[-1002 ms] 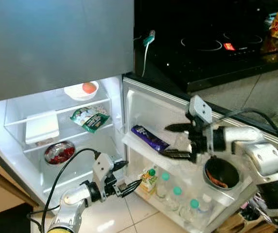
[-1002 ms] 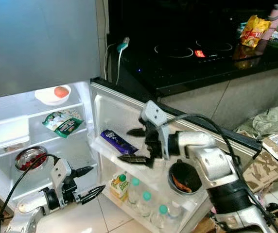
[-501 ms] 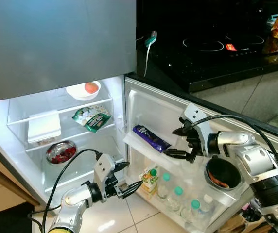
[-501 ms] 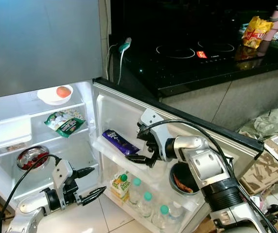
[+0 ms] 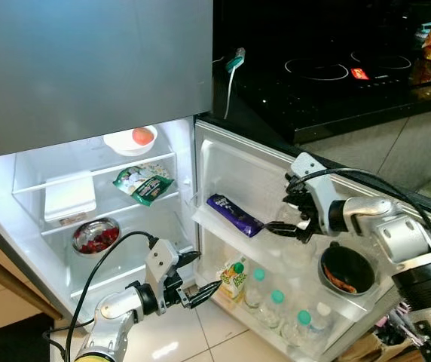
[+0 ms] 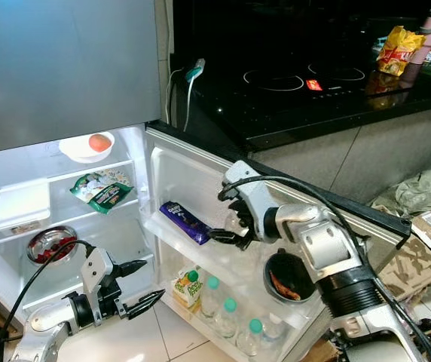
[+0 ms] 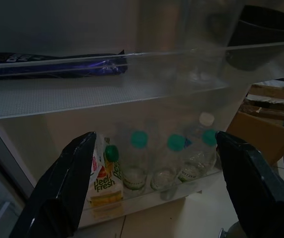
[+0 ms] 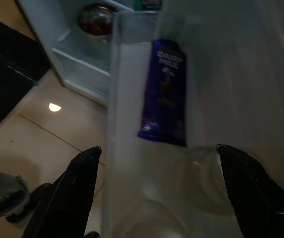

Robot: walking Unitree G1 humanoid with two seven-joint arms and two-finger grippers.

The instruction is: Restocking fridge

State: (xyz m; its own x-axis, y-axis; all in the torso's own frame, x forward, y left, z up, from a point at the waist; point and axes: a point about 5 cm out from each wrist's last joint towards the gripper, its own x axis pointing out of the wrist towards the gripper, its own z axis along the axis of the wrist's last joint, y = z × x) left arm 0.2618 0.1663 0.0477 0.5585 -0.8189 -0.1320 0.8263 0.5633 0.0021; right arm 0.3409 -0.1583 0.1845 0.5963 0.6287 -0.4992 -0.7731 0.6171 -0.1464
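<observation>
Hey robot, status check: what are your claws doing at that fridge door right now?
Right gripper open, empty, over the upper door shelf beside the purple chocolate bar. Left gripper open, idle, low by the juice carton. Nothing in the way.

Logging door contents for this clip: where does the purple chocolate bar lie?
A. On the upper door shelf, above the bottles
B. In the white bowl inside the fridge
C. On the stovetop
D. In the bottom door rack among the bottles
A: the purple chocolate bar lies flat on the upper door shelf, with the green-capped bottles standing in the rack below it.
</observation>
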